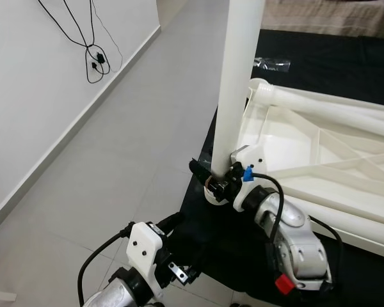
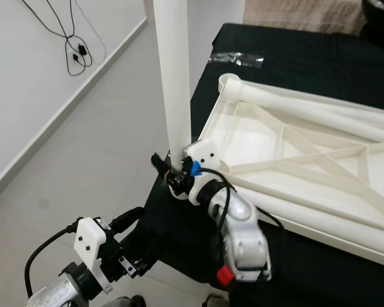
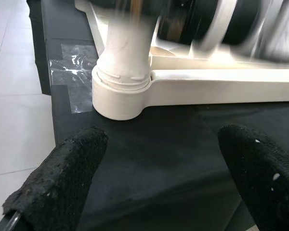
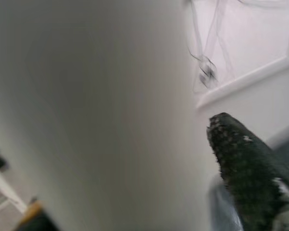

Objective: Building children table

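The white plastic tabletop (image 1: 320, 147) lies upside down on a black mat (image 1: 333, 57). A white table leg (image 1: 240, 77) stands upright in the corner socket (image 3: 119, 98) nearest me. My right gripper (image 1: 212, 179) is open around the table leg just above the socket; the leg (image 4: 86, 110) is pressed close beside one black finger (image 4: 245, 163). My left gripper (image 3: 159, 159) is open, low over the mat's front edge a short way from the socket, with nothing between its fingers. A second leg (image 1: 333, 102) lies across the far side of the tabletop.
Grey tiled floor (image 1: 115, 160) runs along the left to a white wall with a hanging black cable (image 1: 93, 57). A strip of clear tape lies on the mat behind the tabletop. Clear tape (image 3: 70, 72) is stuck at the mat's edge.
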`<state>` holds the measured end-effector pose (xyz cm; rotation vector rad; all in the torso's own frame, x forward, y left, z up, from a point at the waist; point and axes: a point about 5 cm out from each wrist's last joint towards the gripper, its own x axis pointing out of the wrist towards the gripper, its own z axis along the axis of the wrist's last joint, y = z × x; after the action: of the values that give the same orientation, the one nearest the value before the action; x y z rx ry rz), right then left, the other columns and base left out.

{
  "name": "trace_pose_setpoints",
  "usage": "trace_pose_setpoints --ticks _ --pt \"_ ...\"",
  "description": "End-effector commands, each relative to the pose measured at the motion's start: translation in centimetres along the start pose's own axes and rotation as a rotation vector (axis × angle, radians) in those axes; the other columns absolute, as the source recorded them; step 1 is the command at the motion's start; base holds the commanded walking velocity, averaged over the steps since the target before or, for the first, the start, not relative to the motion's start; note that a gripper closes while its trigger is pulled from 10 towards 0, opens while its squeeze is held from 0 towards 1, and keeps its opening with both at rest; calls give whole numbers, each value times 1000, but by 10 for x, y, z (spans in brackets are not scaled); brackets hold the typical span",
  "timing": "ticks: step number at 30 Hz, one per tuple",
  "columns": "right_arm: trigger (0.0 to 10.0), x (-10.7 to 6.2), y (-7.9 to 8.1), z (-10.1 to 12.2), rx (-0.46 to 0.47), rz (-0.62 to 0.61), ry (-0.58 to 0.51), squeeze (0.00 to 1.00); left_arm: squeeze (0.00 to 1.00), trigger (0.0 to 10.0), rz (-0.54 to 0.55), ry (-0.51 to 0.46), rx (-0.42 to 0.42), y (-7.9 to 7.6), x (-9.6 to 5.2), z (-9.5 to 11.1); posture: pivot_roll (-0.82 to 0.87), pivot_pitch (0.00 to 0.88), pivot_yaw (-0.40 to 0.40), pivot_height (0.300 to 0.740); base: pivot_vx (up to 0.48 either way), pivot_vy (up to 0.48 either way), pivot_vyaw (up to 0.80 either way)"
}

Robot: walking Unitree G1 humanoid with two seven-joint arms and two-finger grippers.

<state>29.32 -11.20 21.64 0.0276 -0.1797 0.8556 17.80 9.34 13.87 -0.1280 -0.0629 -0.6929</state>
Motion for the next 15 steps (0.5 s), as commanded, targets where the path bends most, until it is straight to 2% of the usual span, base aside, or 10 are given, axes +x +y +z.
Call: trace_pose_setpoints --ticks 1,3,5,7,8,11,12,14,15 --pt "10000 -1 3 5 21 69 -47 1000 0 10000 1 11 -6 -2 -2 -4 84 220 21 740 0 0 0" --pt "10000 -1 -14 18 -22 242 -37 1000 0 10000 -1 9 -7 -4 -3 -3 94 235 23 740 0 0 0" --pt "10000 -3 -28 22 -54 349 16 1000 0 10000 -1 7 -8 -7 -4 -2 113 244 20 740 0 0 0" --pt "10000 -4 -31 22 -63 381 41 1000 0 10000 -1 6 -8 -8 -5 -1 117 246 20 740 0 0 0" --pt "10000 5 -46 21 -79 455 105 0 0 10000 0 10 -10 -12 -9 0 143 267 18 740 0 0 0" --pt "10000 9 -51 23 -84 479 115 0 0 10000 1 12 -11 -13 -10 0 143 267 18 740 0 0 0" --pt "10000 21 -57 29 -82 474 78 0 0 10000 4 16 -15 -15 -12 2 162 283 17 740 0 0 0" --pt "10000 25 -59 32 -76 462 57 0 0 10000 5 17 -16 -16 -13 2 162 283 17 740 0 0 0" --pt "10000 38 -60 40 -19 475 -11 0 0 10000 6 23 -17 -19 -14 3 186 296 22 740 0 0 0"
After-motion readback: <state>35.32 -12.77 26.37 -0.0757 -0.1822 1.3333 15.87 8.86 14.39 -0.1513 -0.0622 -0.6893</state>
